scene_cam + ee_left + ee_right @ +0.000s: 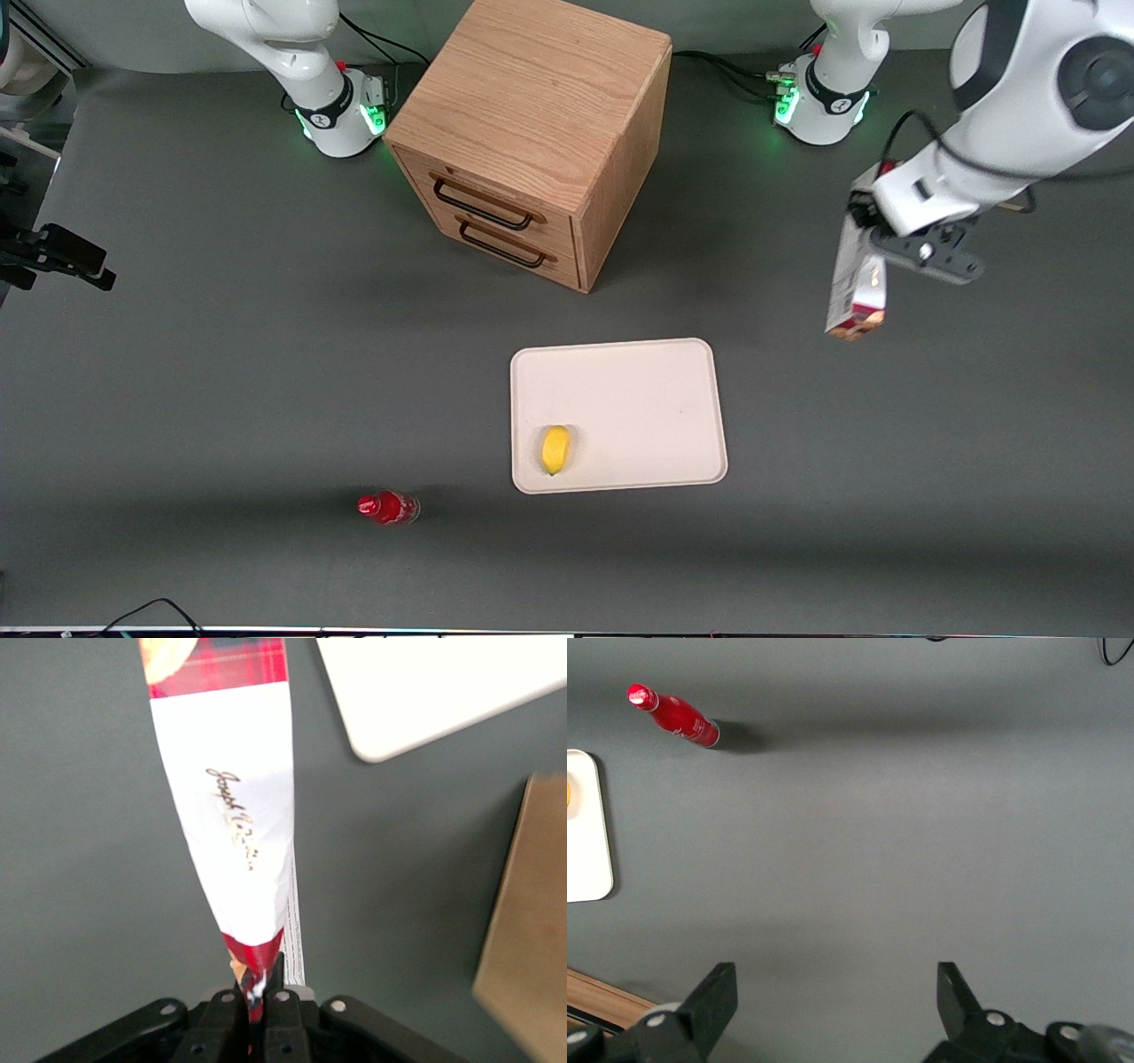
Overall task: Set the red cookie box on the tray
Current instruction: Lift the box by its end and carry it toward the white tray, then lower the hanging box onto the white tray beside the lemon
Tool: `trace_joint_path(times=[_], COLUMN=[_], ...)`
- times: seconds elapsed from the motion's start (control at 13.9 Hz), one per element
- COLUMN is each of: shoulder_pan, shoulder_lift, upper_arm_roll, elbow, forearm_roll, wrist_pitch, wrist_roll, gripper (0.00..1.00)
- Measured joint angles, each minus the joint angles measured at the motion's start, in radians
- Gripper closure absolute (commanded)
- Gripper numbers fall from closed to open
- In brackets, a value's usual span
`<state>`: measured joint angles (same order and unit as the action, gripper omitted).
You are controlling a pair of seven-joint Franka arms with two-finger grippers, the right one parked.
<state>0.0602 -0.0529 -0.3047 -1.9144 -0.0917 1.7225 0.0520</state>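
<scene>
Above table, gripper (257, 997) clamping red cookie box (856, 282)

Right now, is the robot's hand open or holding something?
Left end effector: shut on the red cookie box, holding it in the air, above the table toward the working arm's end, not yet over the tray.

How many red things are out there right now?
2: the red cookie box hangs in the gripper above the table, toward the working arm's end; a small red bottle stands beside the tray.

The gripper (873, 232) hangs raised, fingers pinched together.
</scene>
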Motion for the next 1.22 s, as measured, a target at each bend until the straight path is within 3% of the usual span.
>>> trace_joint_path(times=[0.29, 0.5, 0.72, 1.01, 1.22], shoulder_pan=[-0.004, -0.011, -0.045, -0.063, -0.066], shoulder_lift=[0.215, 0.365, 0.524, 0.695, 0.774], upper_arm_roll=[-0.135, -0.236, -0.27, -0.272, -0.272], elbow=[0.112, 0.123, 0.156, 0.242, 0.289], forearm_roll=[0.027, 0.161, 0.31, 0.475, 0.516], wrist_pitch=[0.171, 0.328, 0.43, 0.452, 0.474], wrist_roll=[-0.317, -0.558, -0.741, -0.799, -0.8], gripper=[1.0, 1.0, 1.0, 1.0, 1.0])
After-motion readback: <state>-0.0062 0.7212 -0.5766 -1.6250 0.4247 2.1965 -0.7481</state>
